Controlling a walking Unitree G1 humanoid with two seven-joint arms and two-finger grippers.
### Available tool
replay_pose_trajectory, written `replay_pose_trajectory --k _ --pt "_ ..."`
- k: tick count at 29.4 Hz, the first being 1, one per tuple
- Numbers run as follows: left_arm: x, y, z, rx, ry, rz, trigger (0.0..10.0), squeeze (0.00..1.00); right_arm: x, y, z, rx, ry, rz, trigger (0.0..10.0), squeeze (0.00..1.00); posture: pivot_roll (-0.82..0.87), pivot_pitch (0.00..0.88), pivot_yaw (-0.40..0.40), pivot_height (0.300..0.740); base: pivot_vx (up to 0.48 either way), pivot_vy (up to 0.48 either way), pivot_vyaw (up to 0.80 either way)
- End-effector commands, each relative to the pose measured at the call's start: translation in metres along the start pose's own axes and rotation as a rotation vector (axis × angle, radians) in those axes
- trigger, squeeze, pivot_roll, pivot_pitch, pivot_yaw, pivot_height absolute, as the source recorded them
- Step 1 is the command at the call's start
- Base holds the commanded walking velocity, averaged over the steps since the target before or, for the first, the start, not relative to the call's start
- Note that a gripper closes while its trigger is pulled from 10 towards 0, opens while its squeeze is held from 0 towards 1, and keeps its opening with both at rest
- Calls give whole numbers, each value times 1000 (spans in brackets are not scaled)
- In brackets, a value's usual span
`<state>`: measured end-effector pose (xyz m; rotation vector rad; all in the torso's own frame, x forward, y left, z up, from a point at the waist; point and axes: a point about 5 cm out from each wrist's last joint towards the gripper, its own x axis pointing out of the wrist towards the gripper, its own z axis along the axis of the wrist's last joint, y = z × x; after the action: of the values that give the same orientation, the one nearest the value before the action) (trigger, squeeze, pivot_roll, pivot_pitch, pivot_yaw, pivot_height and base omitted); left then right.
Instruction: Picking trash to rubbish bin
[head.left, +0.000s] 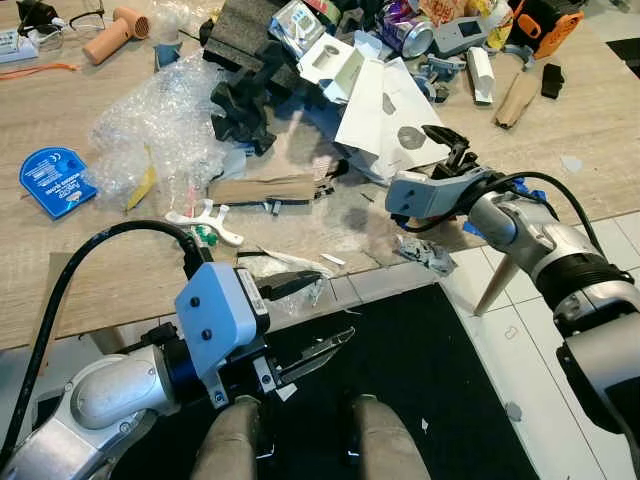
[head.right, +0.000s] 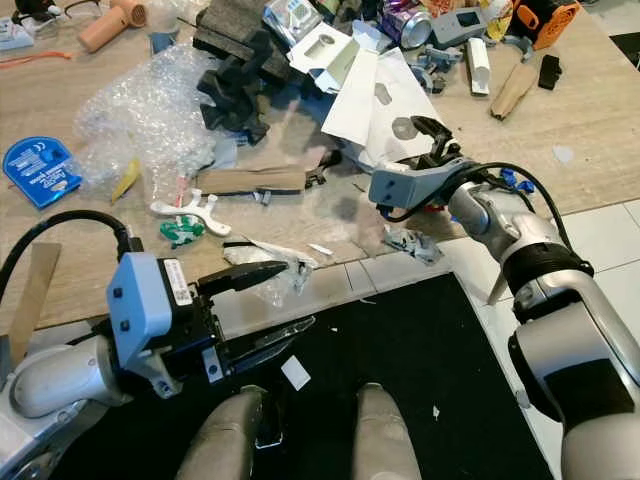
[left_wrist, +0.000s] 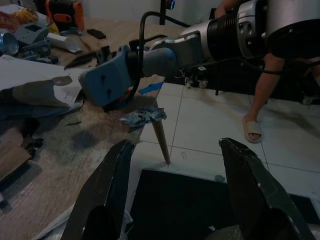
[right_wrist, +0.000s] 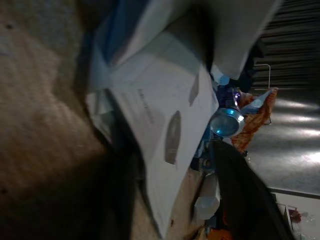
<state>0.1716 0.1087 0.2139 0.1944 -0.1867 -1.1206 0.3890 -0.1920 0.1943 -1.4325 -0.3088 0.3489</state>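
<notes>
A low wooden tabletop (head.left: 300, 250) strewn with rubbish stands over a white tiled floor, with a black mat (head.left: 420, 380) beneath the robot's feet. The right claw (head.left: 450, 150) reaches across the near edge of the tabletop to the white cardboard packaging (head.left: 385, 115), its fingers at the lower edge of the sheet; from these pictures I cannot tell whether they are apart or closed on it. The left claw (head.left: 315, 320) hangs low over the mat just below the tabletop edge, its two fingers apart and empty, close to a scrap of clear plastic (head.left: 300, 275). More litter lies around: bubble wrap (head.left: 150, 130), black foam blocks (head.left: 250, 70), a crushed can (head.left: 405, 30), and a crumpled wrapper (head.left: 425, 255) at the tabletop edge beside the right arm. A person's leg in a sandal (left_wrist: 252, 130) stands on the tiles beyond.

The step in hand looks like the reach for a first piece of trash, the cardboard. Next the right claw must pinch the sheet firmly at its edge and lift it free without dragging the neighbouring clutter off the tabletop.
</notes>
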Motion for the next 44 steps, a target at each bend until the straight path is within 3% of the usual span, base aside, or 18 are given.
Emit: replay_pose_trajectory --k 1,11,20,22,23,24,26,27,28,29,33,34,36,39,43,44 --pt "-2 -4 2 22 20 -23 10000 0 -1 7 0 -22 -5 29 0 0 -45 286 -13 740 0 0 0" --pt "-1 -5 2 26 21 -30 10000 0 -3 2 -7 -54 18 -26 0 0 -47 275 -11 740 0 0 0" --pt "0 -3 2 34 24 -32 10000 0 0 -23 -9 -24 26 -119 0 0 -47 271 -11 740 0 0 0" --pt "1 -3 2 36 24 -31 10000 0 3 -42 -6 92 9 -196 0 0 -47 270 -11 740 0 0 0" --pt "1 -3 2 36 24 -31 10000 0 3 -42 -6 92 9 -196 0 0 -47 270 -11 740 0 0 0" --pt "1 -3 2 37 23 -30 10000 0 5 -50 -4 155 -5 -229 0 0 -47 270 -11 740 0 0 0" --pt "1 -1 3 43 14 -23 10000 0 9 -72 5 371 -69 -315 0 0 -49 268 -12 740 0 0 0" --pt "1 -1 3 43 14 -23 10000 0 9 -72 5 371 -69 -315 0 0 -49 268 -12 740 0 0 0" --pt "2 0 5 44 3 -19 10000 0 11 -88 11 493 -123 -363 0 0 -50 267 -12 740 0 0 0" --pt "2 0 5 44 3 -19 10000 0 11 -88 11 493 -123 -363 0 0 -50 267 -12 740 0 0 0" --pt "6 4 9 42 -39 -5 10000 0 8 -134 22 807 -301 -472 0 0 -60 252 -19 740 0 0 0" --pt "6 4 9 42 -39 -5 10000 0 8 -134 22 807 -301 -472 0 0 -60 252 -19 740 0 0 0" --pt "8 6 11 43 -57 0 10000 0 4 -156 25 958 -404 -489 0 0 -64 247 -22 740 0 0 0" --pt "10 7 11 46 -66 5 10000 0 0 -166 26 1021 -455 -501 0 0 -69 232 -28 740 0 0 0" --pt "17 15 15 58 -124 40 10000 0 -21 -202 31 1257 -684 -549 0 0 -81 201 -38 740 0 0 0" --pt "19 17 15 64 -128 49 10000 0 -23 -204 32 1276 -709 -546 0 0 -84 195 -41 740 0 0 0"
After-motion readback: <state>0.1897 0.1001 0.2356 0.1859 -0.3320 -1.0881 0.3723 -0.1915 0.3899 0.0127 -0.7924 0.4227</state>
